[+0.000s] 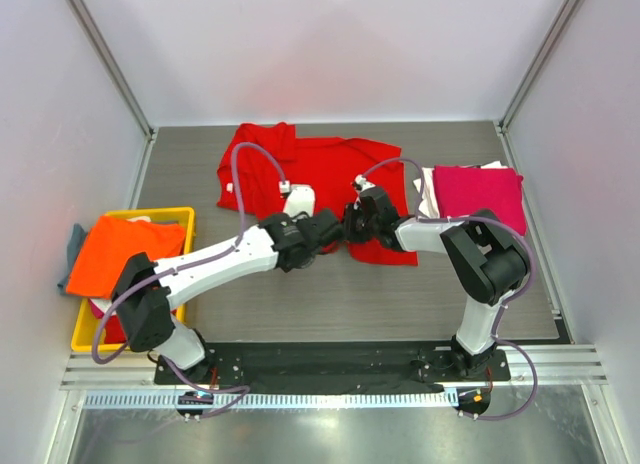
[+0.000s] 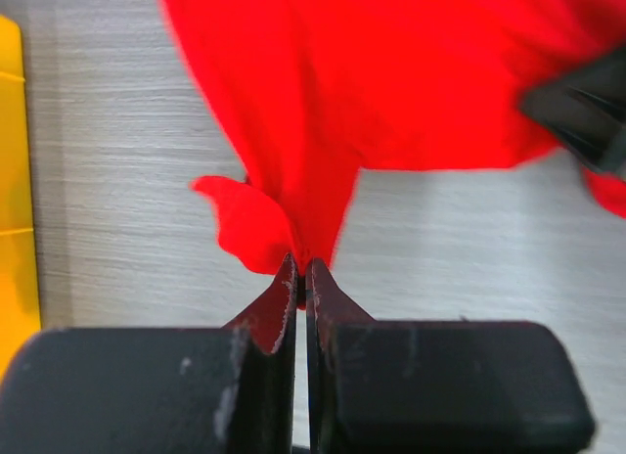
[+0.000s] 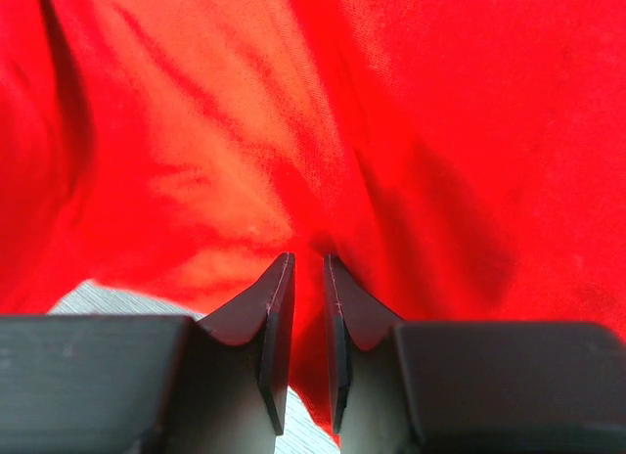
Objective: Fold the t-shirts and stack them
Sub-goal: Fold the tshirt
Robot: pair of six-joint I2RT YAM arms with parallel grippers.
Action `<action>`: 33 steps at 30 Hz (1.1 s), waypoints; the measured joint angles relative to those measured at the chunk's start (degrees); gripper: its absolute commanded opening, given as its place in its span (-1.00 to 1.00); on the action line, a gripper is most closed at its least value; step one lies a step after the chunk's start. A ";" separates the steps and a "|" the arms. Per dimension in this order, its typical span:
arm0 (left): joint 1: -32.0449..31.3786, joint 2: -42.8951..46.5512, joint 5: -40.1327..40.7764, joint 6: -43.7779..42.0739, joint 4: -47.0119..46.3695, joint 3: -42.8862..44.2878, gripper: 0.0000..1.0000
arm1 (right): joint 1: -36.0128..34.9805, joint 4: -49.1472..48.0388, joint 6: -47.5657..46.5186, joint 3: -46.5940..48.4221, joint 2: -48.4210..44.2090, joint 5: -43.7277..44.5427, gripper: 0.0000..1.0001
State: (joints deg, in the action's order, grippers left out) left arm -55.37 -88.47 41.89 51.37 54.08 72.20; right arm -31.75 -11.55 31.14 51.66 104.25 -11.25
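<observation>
table point(image 1: 300, 304): grey wood-grain top that fills the middle of the top view and carries all the work.
red t-shirt point(image 1: 310, 169): lies crumpled at upper centre, unfolded. Its long axis runs from upper left to lower right; I cannot tell which end holds the neck. Its lower edge is gathered up where the 2 grippers meet.
yellow crate point(image 1: 185, 216): at the left edge, apparently the supply bin, with an orange t-shirt point(image 1: 125, 254) draped over it.
folded stack: at upper right, right beside the red shirt, a magenta-pink t-shirt point(image 1: 480, 192) lies on a white t-shirt point(image 1: 428, 182), probably placed there to leave the centre for folding.
left gripper point(image 2: 301, 273): jaws pressed together on a pinch of the red hem, which fans up from the tips; the cloth looks lifted off the table.
right gripper point(image 3: 308, 268): jaws narrow with red cloth between them, seemingly not gripping it yet, just beside the left one.
step, judged: swinging part of the red shirt out with the left gripper to spread it.
</observation>
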 measured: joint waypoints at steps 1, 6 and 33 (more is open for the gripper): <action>-2.19 -0.98 1.44 1.31 1.88 1.99 -1.00 | 0.00 -0.02 0.11 -0.04 0.00 0.00 -0.53; -7.82 -6.16 5.86 3.72 7.80 10.47 -0.93 | 0.24 -0.04 0.66 -0.13 0.00 -0.04 -0.54; 6.32 20.79 -15.87 -1.81 -16.52 -21.99 0.07 | 2.32 -1.95 2.14 -1.49 -0.20 -1.95 -0.53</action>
State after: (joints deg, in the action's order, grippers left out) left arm -49.06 -67.68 26.02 49.56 37.56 50.22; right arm -29.43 -13.50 33.28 50.17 104.05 -13.19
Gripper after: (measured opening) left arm 0.547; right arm 0.230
